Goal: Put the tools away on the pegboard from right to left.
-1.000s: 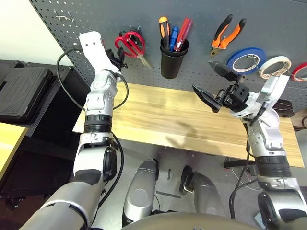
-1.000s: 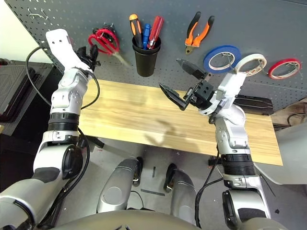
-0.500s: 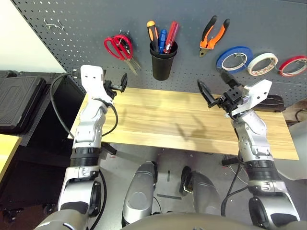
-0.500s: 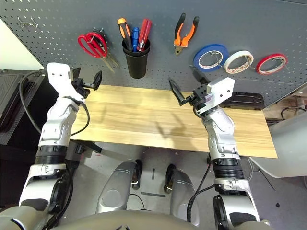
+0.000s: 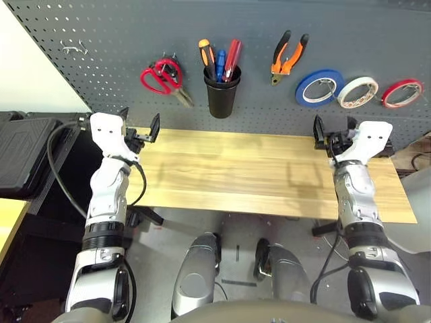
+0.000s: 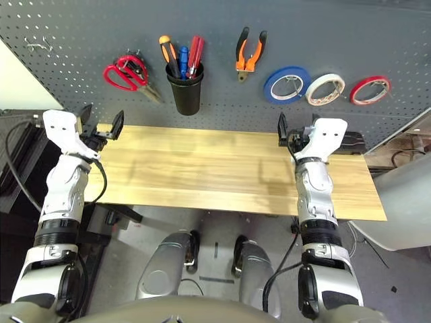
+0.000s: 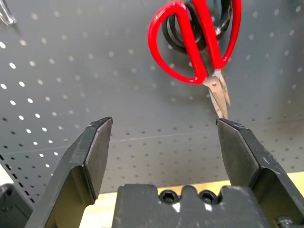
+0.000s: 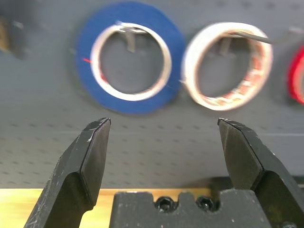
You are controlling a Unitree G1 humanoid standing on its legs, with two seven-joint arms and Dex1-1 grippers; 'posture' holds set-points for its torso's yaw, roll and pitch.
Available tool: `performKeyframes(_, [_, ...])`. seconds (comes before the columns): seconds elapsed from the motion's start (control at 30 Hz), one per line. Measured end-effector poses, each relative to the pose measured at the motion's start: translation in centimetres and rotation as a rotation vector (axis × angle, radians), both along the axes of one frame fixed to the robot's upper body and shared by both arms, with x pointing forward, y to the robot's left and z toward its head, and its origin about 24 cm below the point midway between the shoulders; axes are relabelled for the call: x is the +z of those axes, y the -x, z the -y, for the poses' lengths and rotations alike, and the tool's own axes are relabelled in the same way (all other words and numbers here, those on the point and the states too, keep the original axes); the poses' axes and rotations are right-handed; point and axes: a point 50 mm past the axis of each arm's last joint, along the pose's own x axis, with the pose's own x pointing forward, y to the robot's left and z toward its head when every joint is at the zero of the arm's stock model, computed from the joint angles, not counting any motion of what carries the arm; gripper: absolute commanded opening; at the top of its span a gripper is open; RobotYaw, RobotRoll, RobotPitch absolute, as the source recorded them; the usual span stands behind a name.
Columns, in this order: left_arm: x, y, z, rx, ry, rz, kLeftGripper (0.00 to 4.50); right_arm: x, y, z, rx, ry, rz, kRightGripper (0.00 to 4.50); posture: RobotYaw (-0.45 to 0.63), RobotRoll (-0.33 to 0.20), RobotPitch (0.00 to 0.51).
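Observation:
On the dark grey pegboard point(image 5: 101, 40) hang the red-handled scissors point(image 5: 160, 73), the orange-and-black pliers point(image 5: 288, 55) and the cream-white tape roll point(image 5: 357, 91). The orange-and-black screwdriver point(image 5: 205, 54) stands in the black cup point(image 5: 221, 94). My left gripper point(image 5: 140, 119) is open and holds nothing. It hovers over the table's left end, below and in front of the scissors point(image 7: 175, 47). Over the table's right end, my right gripper point(image 5: 333, 128) is also open with nothing in it. It faces the blue tape point(image 8: 128, 102) and the cream tape point(image 8: 189, 71).
The wooden table point(image 5: 236, 175) lies bare between my arms. A blue tape roll point(image 5: 319, 87) and a red one point(image 5: 403, 93) flank the cream roll. Black-handled scissors point(image 7: 221, 19) hang behind the red ones. A bare metal hook point(image 5: 73, 47) sits top left. Black cases point(image 5: 20, 151) lie left of the table.
My left gripper has drawn back and down from the scissors, which stay on their hook. My right arm has lowered and turned toward the board. The head camera has also shifted.

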Motion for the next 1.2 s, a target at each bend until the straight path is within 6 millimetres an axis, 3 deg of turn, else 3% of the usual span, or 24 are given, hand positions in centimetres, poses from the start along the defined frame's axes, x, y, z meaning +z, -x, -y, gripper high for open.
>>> performKeyframes(0.4, [-1.5, 0.5, -1.2, 0.014, -0.018, -0.021, 4.47, -0.6, -0.4, 1.2, -0.072, -0.022, 0.003, 4.50, 0.16, 0.000, 0.106])
performKeyframes(1.2, [-3.2, 1.3, -2.0, 0.074, -0.002, -0.082, 4.47, -0.1, -1.2, 0.7, -0.018, 0.001, 0.010, 4.50, 0.19, 0.000, 0.156])
